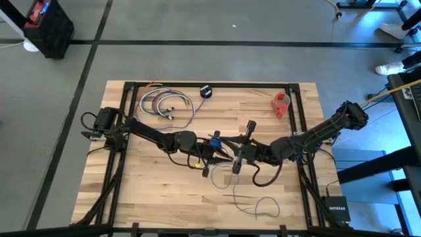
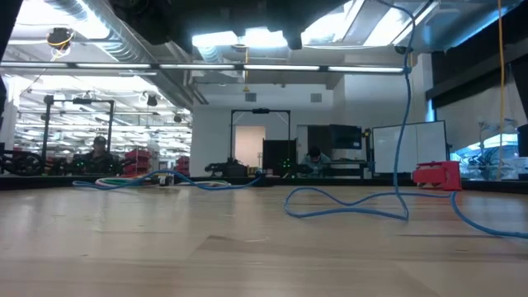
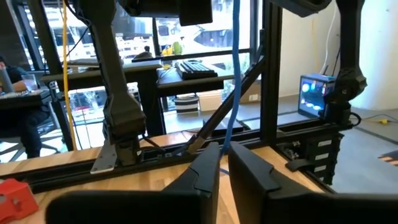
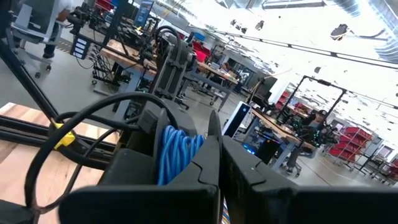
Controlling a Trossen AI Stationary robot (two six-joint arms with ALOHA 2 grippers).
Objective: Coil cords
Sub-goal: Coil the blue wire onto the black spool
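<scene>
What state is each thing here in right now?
thin cord: partly lifted, the rest lying loose on the table.
left gripper: shut on the thin cord, raised over mid-table.
right gripper: shut, facing the left gripper.
black spool: lying untouched at the table's far edge.
cable bundle: loosely looped, untouched.
red object: resting, untouched.

We see our right gripper point(image 4: 219, 163) with its two dark fingers point(image 4: 205, 165) pressed together, no gap between them. Just beside them sits a bundle of blue cord point(image 4: 177, 152) in several close loops. A thick black cable point(image 4: 81, 118) arcs over the wooden counter point(image 4: 25, 127), carrying a yellow tag point(image 4: 63, 138). Beyond lies a workshop with benches and red racks.
</scene>
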